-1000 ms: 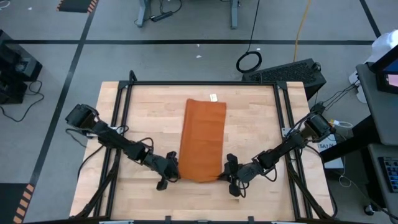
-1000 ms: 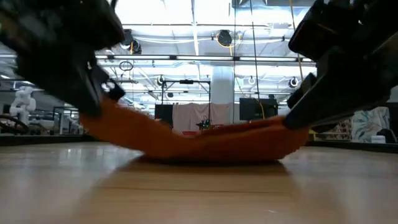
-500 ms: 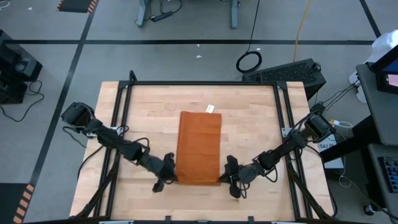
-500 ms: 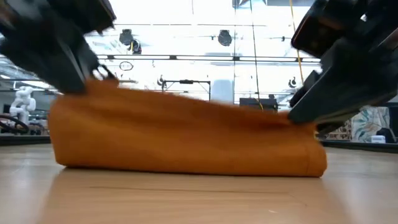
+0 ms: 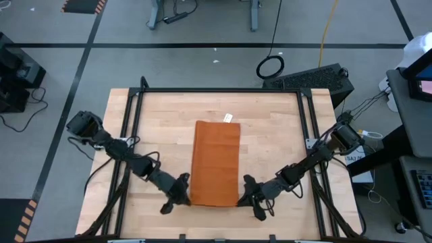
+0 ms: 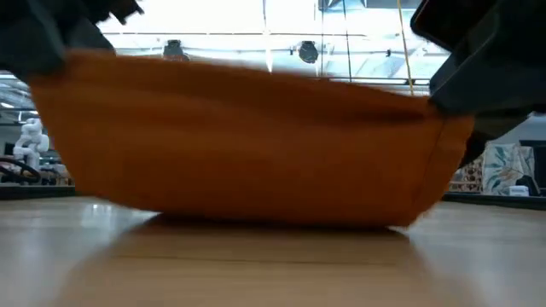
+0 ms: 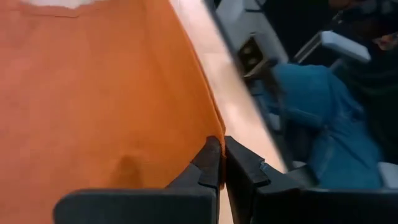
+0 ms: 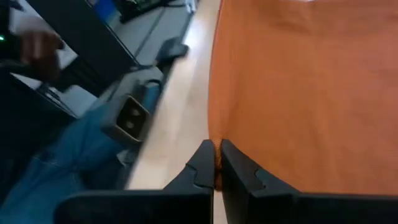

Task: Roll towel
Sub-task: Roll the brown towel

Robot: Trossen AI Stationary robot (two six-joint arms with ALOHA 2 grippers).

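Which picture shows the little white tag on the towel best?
The high view: the white tag sits at the towel's far edge. The low view shows only orange cloth. The left wrist view shows a white bit at one edge; the right wrist view shows no clear tag.

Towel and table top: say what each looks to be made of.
The burnt-orange rectangular cloth towel looks like soft woven or knitted fabric with a matt finish: it sags and drapes between the grippers and carries a small white tag. The pale table top looks like wood in jointed strips, smooth, likely sealed.
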